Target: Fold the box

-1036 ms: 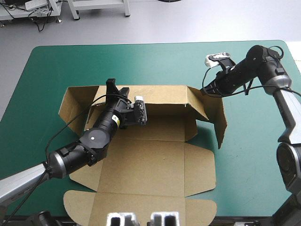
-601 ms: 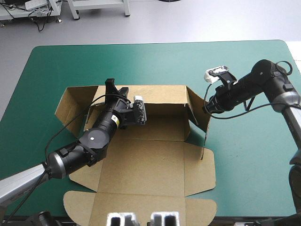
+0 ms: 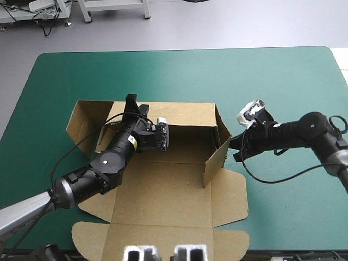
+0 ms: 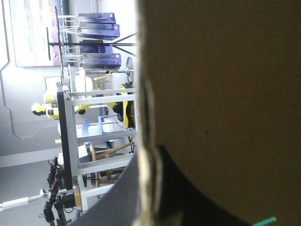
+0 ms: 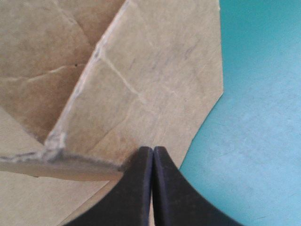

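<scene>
Box (image 3: 163,187) lies lengthwise near-far (right wall (image 3: 216,159) up); left pincer (image 3: 130,102) clamps it, right pincer (image 3: 234,147) closed.

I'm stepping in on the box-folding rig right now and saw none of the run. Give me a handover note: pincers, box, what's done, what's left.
Left pincer: shut on the box, gripping the far wall, which stands upright.
Right pincer: shut, holding nothing, tip against the outside of the right side wall, which is raised.
Done: far and right walls are up.
Left: the left side panel splays outward; the near panels lie flat on the teal-green cover; nothing looks tucked.
</scene>
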Available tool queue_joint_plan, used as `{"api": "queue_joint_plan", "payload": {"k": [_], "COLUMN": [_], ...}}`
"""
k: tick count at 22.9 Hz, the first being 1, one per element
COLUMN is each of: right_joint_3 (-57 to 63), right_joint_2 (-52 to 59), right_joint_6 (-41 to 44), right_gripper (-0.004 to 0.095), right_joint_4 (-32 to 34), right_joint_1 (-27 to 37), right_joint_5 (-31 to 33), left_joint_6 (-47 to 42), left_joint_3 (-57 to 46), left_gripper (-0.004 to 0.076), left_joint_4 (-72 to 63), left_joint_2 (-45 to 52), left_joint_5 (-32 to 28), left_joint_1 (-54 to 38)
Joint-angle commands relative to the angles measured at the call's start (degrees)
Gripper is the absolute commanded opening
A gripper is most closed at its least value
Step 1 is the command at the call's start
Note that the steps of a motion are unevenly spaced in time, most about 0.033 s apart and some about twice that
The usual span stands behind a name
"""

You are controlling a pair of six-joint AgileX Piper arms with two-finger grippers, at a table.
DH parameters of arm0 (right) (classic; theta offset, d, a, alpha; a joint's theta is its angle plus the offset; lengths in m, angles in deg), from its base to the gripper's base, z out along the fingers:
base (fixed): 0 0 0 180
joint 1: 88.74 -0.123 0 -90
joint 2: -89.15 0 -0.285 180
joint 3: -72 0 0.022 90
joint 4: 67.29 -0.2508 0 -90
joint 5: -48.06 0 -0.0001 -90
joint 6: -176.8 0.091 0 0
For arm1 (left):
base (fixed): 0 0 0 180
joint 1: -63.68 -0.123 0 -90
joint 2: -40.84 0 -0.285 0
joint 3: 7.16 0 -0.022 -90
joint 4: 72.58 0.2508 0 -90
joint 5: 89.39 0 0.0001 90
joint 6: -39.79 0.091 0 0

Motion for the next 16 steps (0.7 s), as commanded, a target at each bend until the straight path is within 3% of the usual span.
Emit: {"api": "queue_joint_plan", "payload": {"k": [1, 3, 8, 16], "right_joint_3": [5.3, 7.7, 7.6, 2.6], "right_joint_2": [7.1, 8.9, 8.8, 8.9], "right_joint_6": [-9.6, -14.8, -17.0, -14.1], "right_gripper": [-0.0025, -0.0025, -0.0025, -0.0025], "right_joint_4": [-9.1, -14.6, -19.4, -17.5], "right_joint_1": [0.4, 0.4, 0.4, 0.4], "right_joint_5": [-9.3, -9.6, -6.4, -2.5], "left_joint_6": [4.0, 4.0, 4.0, 5.8], "left_joint_3": [1.0, 1.0, 2.6, 6.7], "left_gripper": [-0.0009, -0.0009, 0.0014, 0.0014], "left_joint_4": [0.1, 0.1, -0.2, -4.2], "left_joint_2": [1.6, 1.6, 1.6, -0.8], "left_joint_5": [0.6, 0.4, 0.3, 2.1], "left_joint_1": [2.1, 2.3, 2.3, 2.3]}}
